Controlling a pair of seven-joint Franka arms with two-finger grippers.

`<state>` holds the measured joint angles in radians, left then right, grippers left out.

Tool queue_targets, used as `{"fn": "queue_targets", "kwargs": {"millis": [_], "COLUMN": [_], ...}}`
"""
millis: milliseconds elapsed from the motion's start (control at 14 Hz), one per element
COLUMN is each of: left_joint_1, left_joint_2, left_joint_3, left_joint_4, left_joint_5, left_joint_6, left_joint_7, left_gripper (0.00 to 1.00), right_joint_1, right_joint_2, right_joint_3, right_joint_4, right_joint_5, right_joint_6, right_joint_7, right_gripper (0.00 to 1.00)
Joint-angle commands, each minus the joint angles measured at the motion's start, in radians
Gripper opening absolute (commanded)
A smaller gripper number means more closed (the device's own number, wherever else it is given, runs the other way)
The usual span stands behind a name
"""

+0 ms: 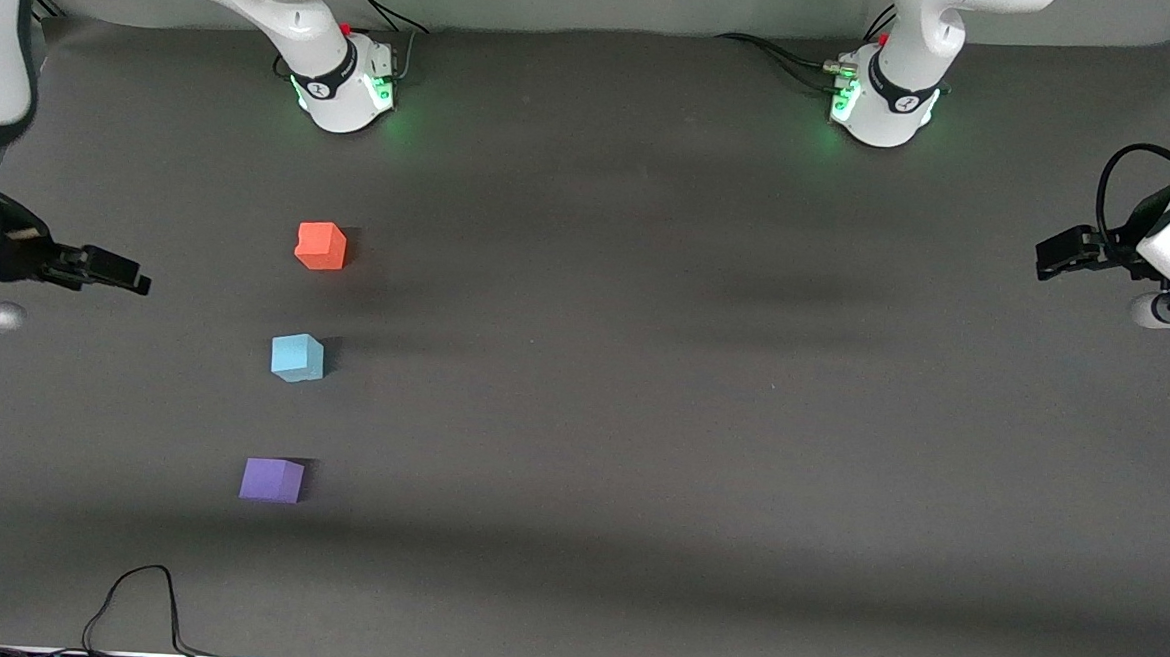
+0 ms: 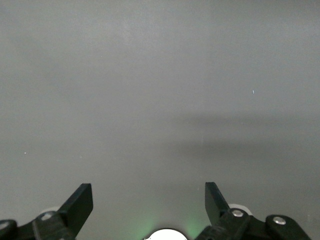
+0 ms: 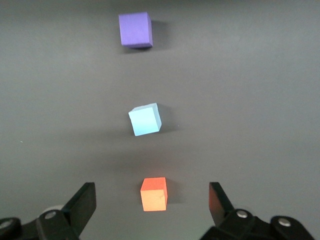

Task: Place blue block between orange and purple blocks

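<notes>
Three cubes stand in a line on the dark table toward the right arm's end. The orange block is farthest from the front camera, the blue block is in the middle, and the purple block is nearest. Gaps separate them. The right wrist view shows the orange block, the blue block and the purple block. My right gripper is open and empty, raised over the table's edge beside the blocks; it also shows in the right wrist view. My left gripper is open and empty over bare table at the left arm's end.
The two arm bases stand along the table's edge farthest from the front camera. A black cable loops on the table at the edge nearest that camera. The table is a dark grey mat.
</notes>
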<state>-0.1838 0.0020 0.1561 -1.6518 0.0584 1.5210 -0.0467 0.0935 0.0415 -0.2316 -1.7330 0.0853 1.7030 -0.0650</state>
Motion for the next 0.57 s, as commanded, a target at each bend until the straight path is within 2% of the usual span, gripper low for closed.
{"fn": "queue_targets", "kwargs": {"millis": [0, 143, 286, 429, 500], "left_joint_1": [-0.002, -0.002, -0.002, -0.002, -0.003], "left_joint_2": [0.007, 0.006, 0.006, 0.007, 0.009], "left_joint_3": [0.005, 0.005, 0.005, 0.005, 0.005], "left_joint_4": [0.024, 0.024, 0.024, 0.024, 0.026], "left_joint_5": [0.0, -0.002, -0.002, -0.002, 0.001], "left_joint_6": [-0.025, -0.024, -0.022, -0.022, -0.022], "left_joint_7": [0.018, 0.016, 0.017, 0.018, 0.018], "left_gripper": [1.0, 1.0, 1.0, 1.0, 1.0], "right_joint_1": [-0.029, -0.034, -0.049, -0.049, -0.054], "right_joint_2": [-0.089, -0.141, -0.172, -0.224, -0.23], "right_joint_3": [0.034, 0.066, 0.087, 0.112, 0.138], "right_joint_4": [-0.026, -0.069, -0.123, -0.198, -0.198], "right_joint_5": [-0.03, -0.032, -0.077, -0.096, -0.096], "right_joint_6": [-0.017, -0.013, -0.002, 0.061, 0.061], "right_joint_7": [0.019, 0.025, 0.025, 0.028, 0.031], "right_gripper": [1.0, 1.0, 1.0, 1.0, 1.0]}}
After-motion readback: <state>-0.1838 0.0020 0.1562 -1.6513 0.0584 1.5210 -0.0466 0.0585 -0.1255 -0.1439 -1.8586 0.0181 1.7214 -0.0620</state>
